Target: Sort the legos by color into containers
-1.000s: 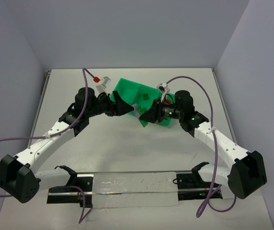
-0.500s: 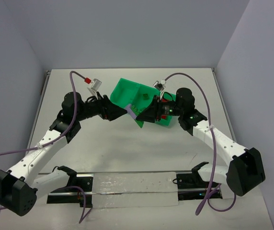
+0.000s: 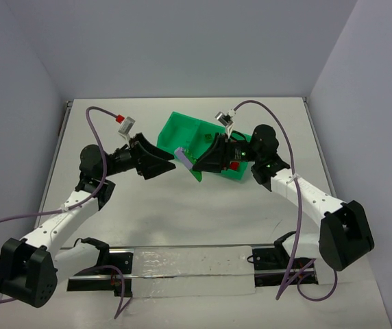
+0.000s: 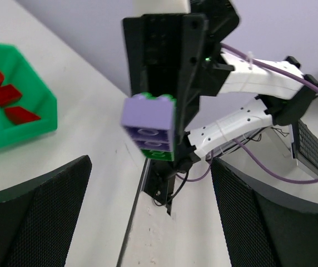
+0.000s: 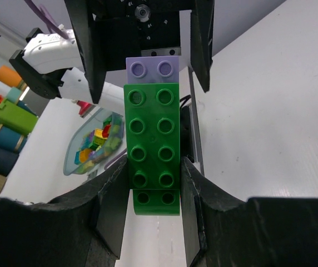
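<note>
My right gripper (image 5: 152, 186) is shut on a green lego (image 5: 152, 144) with a lavender lego (image 5: 152, 69) joined at its far end. In the top view this stack (image 3: 182, 157) hangs above the table, in front of the green tray of containers (image 3: 181, 127), with the right gripper (image 3: 197, 163) behind it. My left gripper (image 3: 168, 162) faces the stack, open, its fingers (image 4: 42, 211) wide apart and just short of the lavender lego (image 4: 148, 118). Red legos (image 4: 6, 94) lie in one compartment of the tray (image 4: 34, 119). A red lego (image 3: 234, 164) shows in the right compartment.
A small green brick (image 3: 210, 139) lies in the tray's middle compartment. The right wrist view shows a clear bowl (image 5: 95, 146) of mixed coloured bricks beyond the table edge. A metal rail (image 3: 182, 264) runs along the near edge between the arm bases.
The left gripper has drawn back to the left, staying open. The right gripper has carried the green and lavender stack leftward, following it.
</note>
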